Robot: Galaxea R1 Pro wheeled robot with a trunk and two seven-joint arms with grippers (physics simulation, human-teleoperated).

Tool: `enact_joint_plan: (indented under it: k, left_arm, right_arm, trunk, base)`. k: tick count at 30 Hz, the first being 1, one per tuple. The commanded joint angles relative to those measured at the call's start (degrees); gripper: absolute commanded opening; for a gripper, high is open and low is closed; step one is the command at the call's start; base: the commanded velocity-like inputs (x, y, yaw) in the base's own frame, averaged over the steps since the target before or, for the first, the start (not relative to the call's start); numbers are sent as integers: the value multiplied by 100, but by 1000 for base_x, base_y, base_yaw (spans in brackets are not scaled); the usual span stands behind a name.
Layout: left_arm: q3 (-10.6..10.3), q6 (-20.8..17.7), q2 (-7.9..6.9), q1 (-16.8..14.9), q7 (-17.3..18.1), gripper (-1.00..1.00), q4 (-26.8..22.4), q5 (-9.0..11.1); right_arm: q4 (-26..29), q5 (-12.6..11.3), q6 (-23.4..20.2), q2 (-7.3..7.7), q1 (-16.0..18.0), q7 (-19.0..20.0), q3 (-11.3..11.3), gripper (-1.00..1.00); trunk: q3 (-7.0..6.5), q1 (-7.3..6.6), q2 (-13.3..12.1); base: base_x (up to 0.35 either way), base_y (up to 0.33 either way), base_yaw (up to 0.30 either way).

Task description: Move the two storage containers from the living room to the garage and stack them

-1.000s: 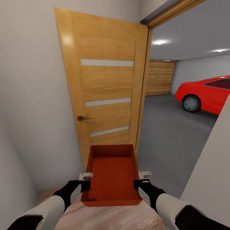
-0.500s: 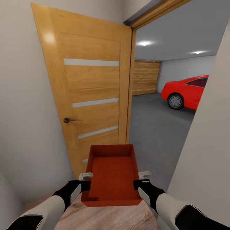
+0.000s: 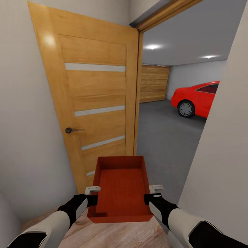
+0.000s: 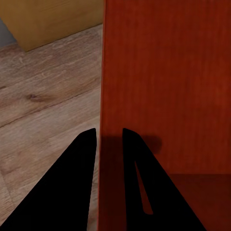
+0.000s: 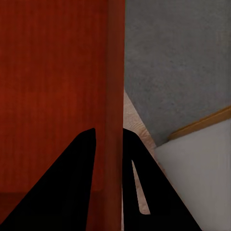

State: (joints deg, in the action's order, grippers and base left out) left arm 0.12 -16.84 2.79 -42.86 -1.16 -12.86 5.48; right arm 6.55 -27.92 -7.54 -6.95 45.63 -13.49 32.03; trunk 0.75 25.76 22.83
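Nearest of all, the two arms reach forward over light wood plank flooring (image 3: 113, 234), carrying one orange-red storage container (image 3: 120, 193) level between them, clear of the ground. The left gripper (image 3: 93, 195) is clamped on the container's left long wall, and in the left wrist view its fingers (image 4: 79, 183) straddle that wall, one outside and one inside the bin. The right gripper (image 3: 153, 193) pinches the right long wall the same way; in the right wrist view the wall runs up between the two dark fingers (image 5: 139, 187). The container's long axis points straight ahead, away from the robot, open top up, its far short wall toward the doorway. Just beyond it on the left stands a honey-coloured door (image 3: 94, 103) swung open against the white wall, with pale horizontal strips and a dark lever handle (image 3: 70, 130). Through the opening lies the garage, its dark grey concrete floor (image 3: 165, 137) stretching back to a wide wood-plank door (image 3: 153, 83), and a red car (image 3: 194, 98) parked at the right.
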Motion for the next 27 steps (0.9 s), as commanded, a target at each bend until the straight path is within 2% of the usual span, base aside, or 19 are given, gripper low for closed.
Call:
enact_joint_plan:
  k: [1, 27]
  left_arm:
    - [15, 111, 3, -4, -60, -100, -23, -136]
    - [6, 111, 3, -4, -60, -100, -23, -136]
  right_arm:
    - [4, -196, -37, -9, -2, 22, 215, -100]
    - [4, -198, -32, -9, -2, 20, 210, -100]
  trunk:
    - [8, 3, 9]
    - [8, 3, 9]
  base:
    - [0, 0, 0]
    - [0, 0, 0]
